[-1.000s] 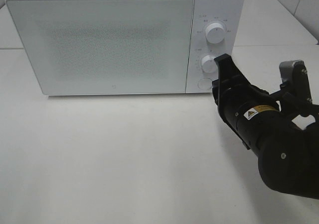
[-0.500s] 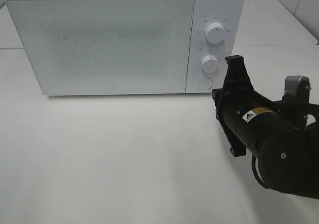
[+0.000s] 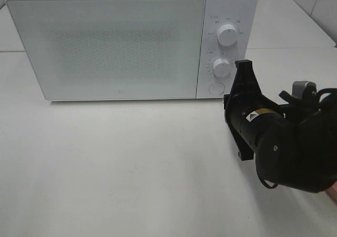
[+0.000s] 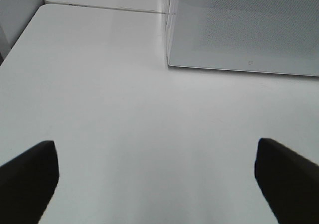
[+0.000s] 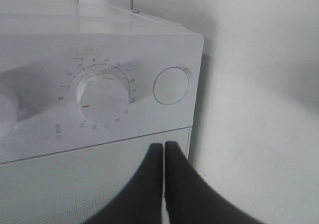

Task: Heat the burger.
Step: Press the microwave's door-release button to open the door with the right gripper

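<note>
From above, I am seeing the right gripper (image 3: 245, 64) hovering beside the microwave (image 3: 105, 42) at the far edge of the table (image 3: 105, 168). Left wrist: the left gripper (image 4: 154, 152) is gaping wide, empty. Right wrist: the jaws are pressing together, gripping nothing. I cannot tell where the burger is.

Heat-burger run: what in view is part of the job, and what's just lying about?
Job: microwave, door closed; its lower knob and round button; right gripper, shut, close to them. The burger is not in view.
Lying about: white table; left gripper, open, over it.
</note>
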